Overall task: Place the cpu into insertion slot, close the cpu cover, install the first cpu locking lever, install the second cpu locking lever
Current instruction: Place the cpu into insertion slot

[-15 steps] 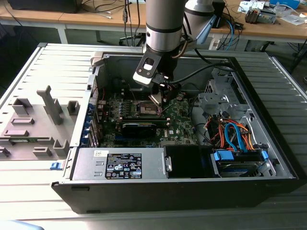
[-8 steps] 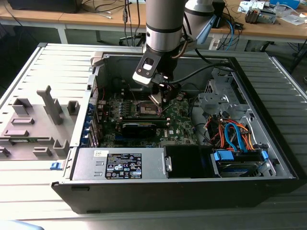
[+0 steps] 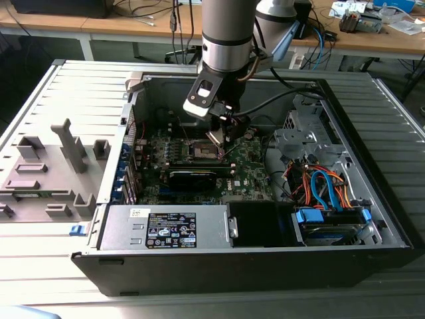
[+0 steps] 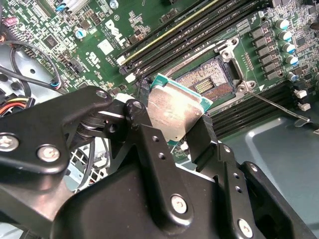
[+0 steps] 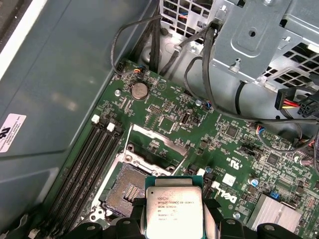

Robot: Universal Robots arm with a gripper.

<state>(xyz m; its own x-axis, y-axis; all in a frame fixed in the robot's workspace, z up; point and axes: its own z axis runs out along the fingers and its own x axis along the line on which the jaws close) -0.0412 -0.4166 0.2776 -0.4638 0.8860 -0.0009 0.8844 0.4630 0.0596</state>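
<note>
In the exterior view, the open computer case [image 3: 392,219] lies on the ribbed tabletop [image 3: 40,279]. It holds the green motherboard [image 3: 252,173], a grey power supply [image 3: 166,229] along its near side, and orange and blue cables [image 3: 325,186] toward the exterior view's right. The pincer [image 3: 222,136] hangs just above the insertion slot [image 3: 201,150].

In the second wrist view, the pincer [image 4: 172,122] is clamped on two opposite edges of the cpu [image 4: 174,107], which is tilted and raised clear of the insertion slot [image 4: 207,82]. The slot is empty, its contact field bare. Lowered at this tilt, a corner would likely land first and could bend contacts. A thin locking lever [image 4: 279,106] juts out beside the slot.

In the first wrist view, the cpu [image 5: 173,209] sits offset from the insertion slot [image 5: 130,191], and the cpu cover [image 5: 159,139] stands open beyond it. Released while offset, the chip could seat crooked on the rim.
</note>
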